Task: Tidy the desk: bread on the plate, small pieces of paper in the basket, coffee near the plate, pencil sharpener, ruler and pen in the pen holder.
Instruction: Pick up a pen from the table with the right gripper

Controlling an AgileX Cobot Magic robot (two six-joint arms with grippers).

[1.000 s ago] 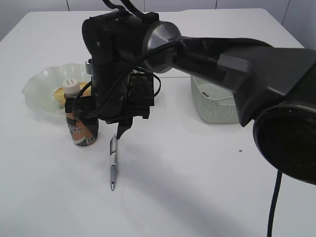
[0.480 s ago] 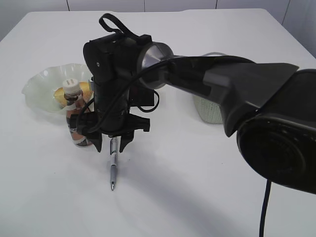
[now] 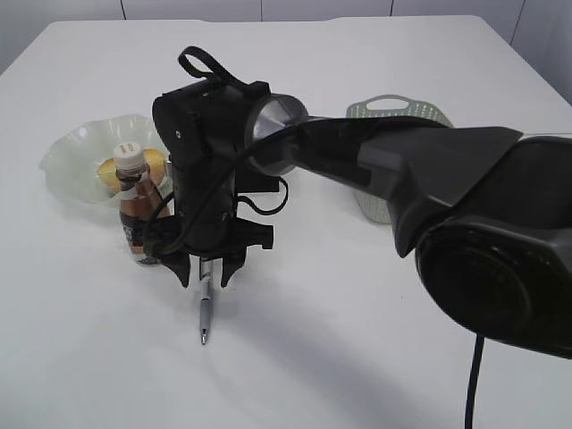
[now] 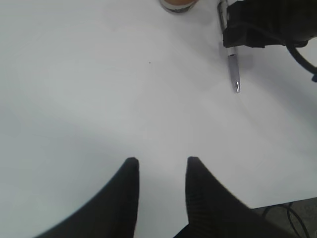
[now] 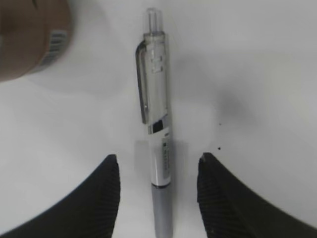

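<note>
On the white bench [image 3: 375, 340], the right pincer [image 5: 157, 173], jaws apart, straddles the light, slick pen [image 5: 157, 148]; its grey grip suits grasping.

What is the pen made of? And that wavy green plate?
The pen looks like plastic: its top half is clear and see-through, with a grey grip that may be rubber and a shiny, probably metal tip. The plate looks like pale green glass, glossy and slightly see-through, though it could be plastic.
</note>
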